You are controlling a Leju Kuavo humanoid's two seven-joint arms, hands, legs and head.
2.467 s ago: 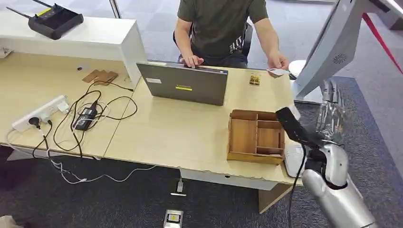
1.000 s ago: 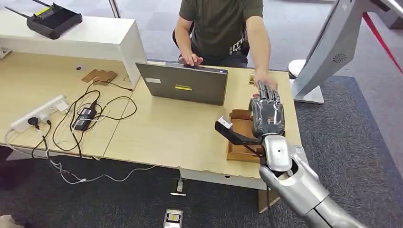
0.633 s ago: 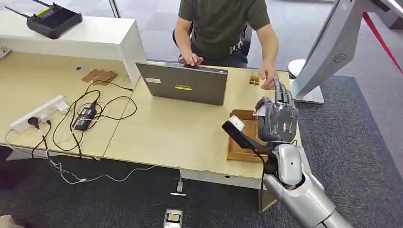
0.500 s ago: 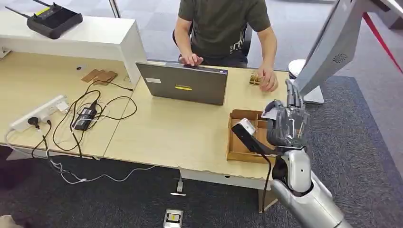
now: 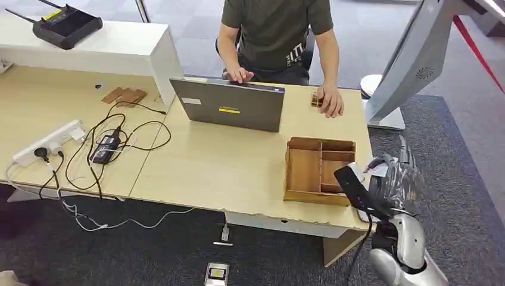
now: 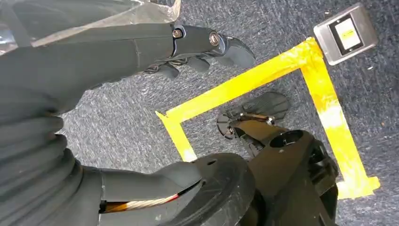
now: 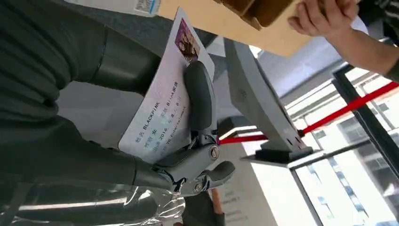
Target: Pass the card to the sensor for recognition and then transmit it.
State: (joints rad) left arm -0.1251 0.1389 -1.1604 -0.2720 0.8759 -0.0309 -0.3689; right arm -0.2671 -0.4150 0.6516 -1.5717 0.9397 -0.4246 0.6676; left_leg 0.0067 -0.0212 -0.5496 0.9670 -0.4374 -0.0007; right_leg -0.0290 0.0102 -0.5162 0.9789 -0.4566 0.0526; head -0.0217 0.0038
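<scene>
1. Right hand up off the bench's near right corner, fingers clamped on the card.
2. Card pinched between thumb and fingers in the right wrist view, a finger pressing over its printed face, small photo at the free end.
3. In the head view, just a pale sliver of card peeking out at the hand's top edge, beside the wooden tray.
4. Left hand hanging low over carpet and yellow floor tape, fingers loosely curled, nothing in them.
5. Progress, as a judgement: card secured, so the pick-up looks done; presenting it to a sensor and handing it on both seem left to do.
6. No sensor plainly identifiable; possibly the small device under the person's hand at the bench's far edge, cannot tell.
7. Person seated behind the laptop, well apart from the card.
8. Grey stand rising just beyond the right hand.
</scene>
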